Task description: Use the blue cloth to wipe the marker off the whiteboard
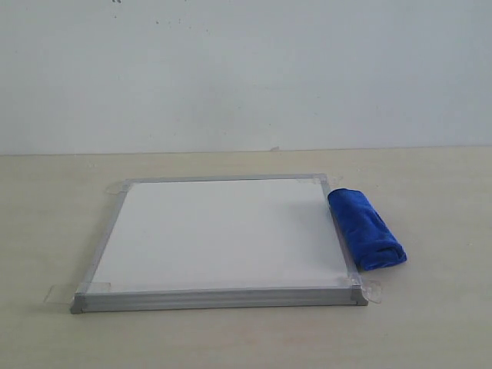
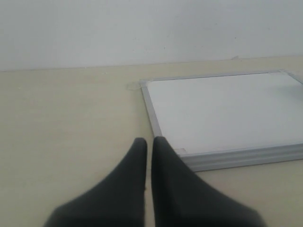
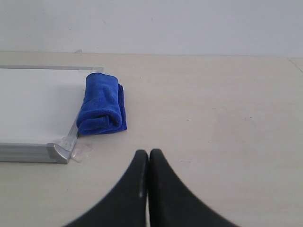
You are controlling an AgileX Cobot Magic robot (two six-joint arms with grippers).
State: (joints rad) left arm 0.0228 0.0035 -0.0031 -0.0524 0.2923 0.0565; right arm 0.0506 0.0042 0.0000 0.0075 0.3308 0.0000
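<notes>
Tabletop (image 1: pixel 46 231) of pale beige fills the lower part of every view, with a plain white wall (image 1: pixel 246 69) behind it. Only the wrist views show the grippers, and in each one the picture edge cuts off the base of the fingers.

On the left, the left gripper (image 2: pixel 149 140) hangs over bare table, near the whiteboard's corner but apart from it. Its two dark fingers are drawn together with only a thin slit between them, and they hold nothing.

One whiteboard (image 1: pixel 219 231) lies flat in the middle of the table. All of it is in view from the exterior camera, while each wrist view shows only part of it. Its face reads as plain white in all three pictures. A silver-grey frame (image 1: pixel 219 298) runs round it. Clear tape tabs (image 1: pixel 60 294) show at all four corners. The two near ones are easy to see. The two far ones are faint and hard to make out against the table.

One blue cloth (image 1: pixel 366 229), rolled into a thick bundle, lies on the table along the board's right side. Its far end meets the frame near the far right corner. Whether the rest of it touches the frame or only lies just beside it I cannot tell.

On the right, the right gripper (image 3: pixel 148 152) hangs over bare table, apart from the cloth and the board's near right corner. Its two black fingers are pressed tip to tip and hold nothing
</notes>
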